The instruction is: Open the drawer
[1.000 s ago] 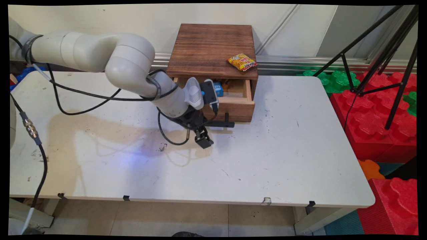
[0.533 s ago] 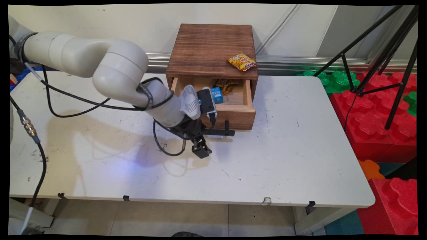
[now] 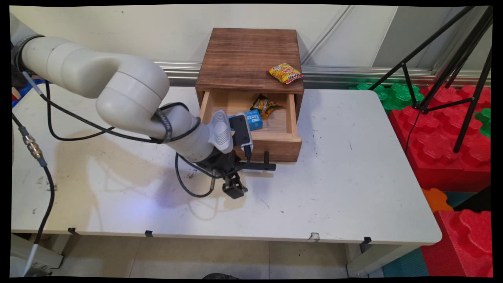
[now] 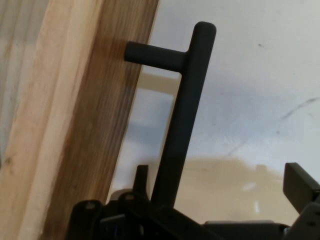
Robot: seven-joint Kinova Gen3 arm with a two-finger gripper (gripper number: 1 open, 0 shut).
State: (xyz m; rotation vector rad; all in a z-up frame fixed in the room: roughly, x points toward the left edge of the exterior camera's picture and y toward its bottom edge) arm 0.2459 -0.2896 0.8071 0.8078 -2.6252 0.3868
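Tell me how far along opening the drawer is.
Done: the drawer stands partly open, showing a blue box and a snack packet inside. In hand: the gripper is at the black handle, jaws open with the bar between them. Left: the drawer's back part sits under the cabinet top, where a yellow packet lies.

Premises present as a robotics laboratory or test area, not a home or shop. Evidence: a white robot arm [image 3: 118, 94] with trailing black cables [image 3: 43, 173] mounted at a scuffed white table [image 3: 346, 188]; a black tripod [image 3: 452, 67] standing at the right; large red foam blocks [image 3: 444, 145] and green foam blocks [image 3: 393, 96] stacked beside the table; bare wall with metal trunking [image 3: 353, 72] behind
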